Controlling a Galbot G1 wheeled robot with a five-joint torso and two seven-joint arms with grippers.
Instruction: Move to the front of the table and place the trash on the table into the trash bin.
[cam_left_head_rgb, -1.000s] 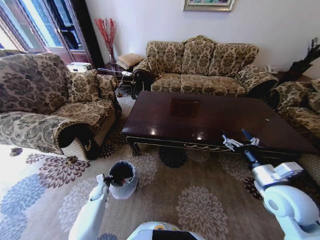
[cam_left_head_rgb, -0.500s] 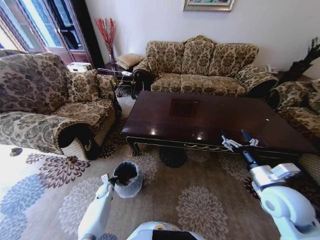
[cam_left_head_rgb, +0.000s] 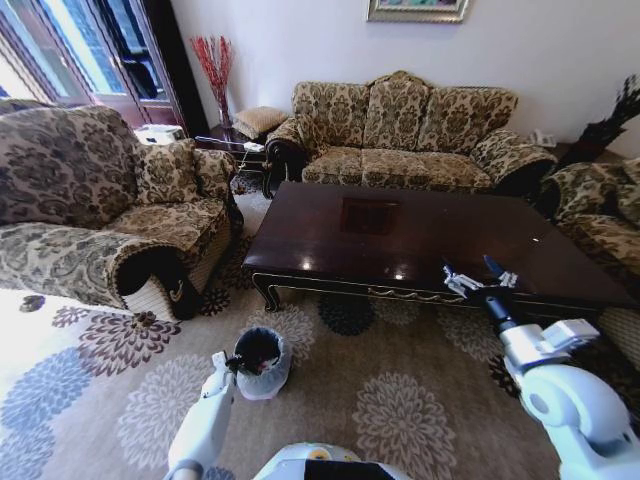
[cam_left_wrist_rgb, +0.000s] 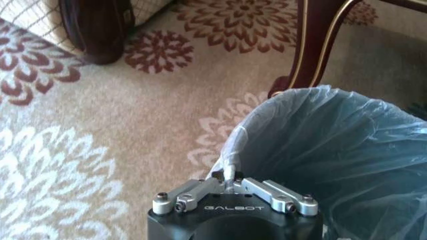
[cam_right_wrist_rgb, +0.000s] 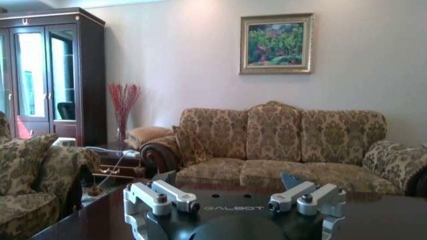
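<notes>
The trash bin (cam_left_head_rgb: 262, 362), a small round bin lined with a translucent bag, stands on the carpet off the table's front left corner. My left gripper (cam_left_head_rgb: 229, 363) is shut on its left rim. In the left wrist view the gripper (cam_left_wrist_rgb: 230, 186) pinches the bag's folded edge, with the trash bin (cam_left_wrist_rgb: 333, 150) just beyond it. The table (cam_left_head_rgb: 400, 235) is dark glossy wood. My right gripper (cam_left_head_rgb: 480, 277) hovers open over its front edge, right of centre; in the right wrist view the gripper (cam_right_wrist_rgb: 227, 187) shows its jaws spread above the table (cam_right_wrist_rgb: 380, 220). Bits of trash show inside the bin.
A patterned armchair (cam_left_head_rgb: 90, 220) stands left of the bin and a matching sofa (cam_left_head_rgb: 400, 130) behind the table, with another armchair (cam_left_head_rgb: 600, 210) at the right. The table's carved leg (cam_left_wrist_rgb: 313, 50) rises just past the bin. Open flowered carpet (cam_left_head_rgb: 400, 400) lies in front.
The trash bin and my left gripper holding it have slid to the right. The right arm has hardly moved.
</notes>
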